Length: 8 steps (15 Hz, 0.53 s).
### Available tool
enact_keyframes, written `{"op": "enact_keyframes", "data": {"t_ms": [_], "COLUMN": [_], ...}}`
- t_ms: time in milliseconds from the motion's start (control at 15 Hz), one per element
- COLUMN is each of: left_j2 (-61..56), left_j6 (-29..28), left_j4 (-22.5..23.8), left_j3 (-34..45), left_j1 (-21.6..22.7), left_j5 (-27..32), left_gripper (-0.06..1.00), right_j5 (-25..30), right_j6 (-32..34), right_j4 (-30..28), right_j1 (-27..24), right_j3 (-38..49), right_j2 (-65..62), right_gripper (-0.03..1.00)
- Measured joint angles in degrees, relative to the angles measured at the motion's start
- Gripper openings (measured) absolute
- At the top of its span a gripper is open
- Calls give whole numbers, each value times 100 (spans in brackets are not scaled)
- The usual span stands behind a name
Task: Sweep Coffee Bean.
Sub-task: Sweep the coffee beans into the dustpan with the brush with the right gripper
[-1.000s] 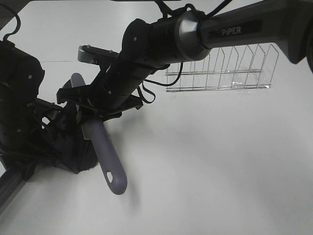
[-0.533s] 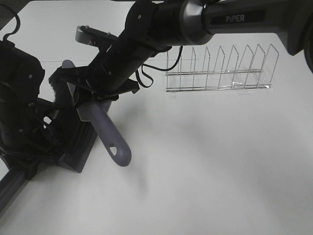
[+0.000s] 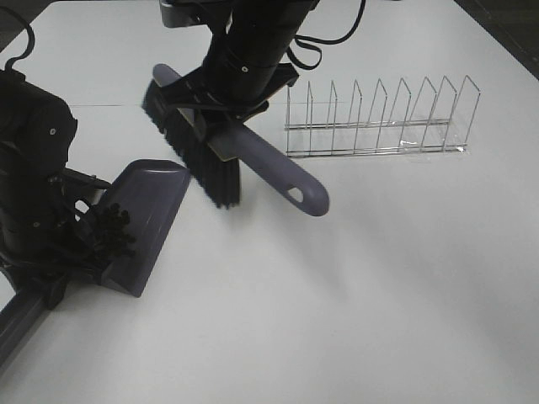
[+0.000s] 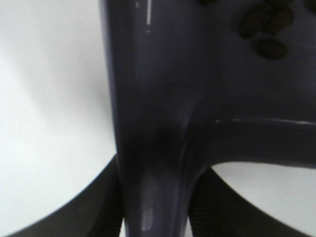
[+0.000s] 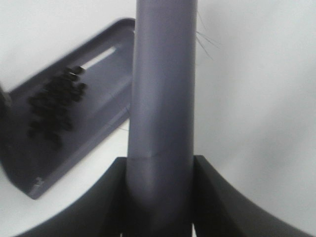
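coffee bean (image 3: 109, 232) piled in dustpan (image 3: 157, 182), brush (image 3: 271, 170) held above table (image 3: 379, 295)

No writing, label, brand, number or sign can be read in any view. The dustpan (image 3: 156, 189), the brush (image 3: 269, 168), the wire rack (image 3: 379, 126) and the white desk (image 3: 379, 295) show plain surfaces only.

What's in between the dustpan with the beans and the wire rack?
The brush, gripped by the right gripper, is between the dustpan and the wire rack in the high view.
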Motion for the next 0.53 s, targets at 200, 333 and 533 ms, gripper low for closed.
{"op": "enact_keyframes", "data": {"t_ms": [200,333,533], "left_j2": [0,0,0], "left_j6": [0,0,0], "left_j4": [0,0,-6], "left_j3": [0,0,0], "left_j1": [0,0,0], "left_j5": [0,0,-17], "left_gripper": [33,33,33], "right_j5": [619,796,539], "right_j6": [584,768,670], "right_j4": [-1026,-1043,264], "right_j1": [0,0,0], "right_j3": [0,0,-74], "right_j2": [183,487,854], "right_gripper": [31,31,31]}}
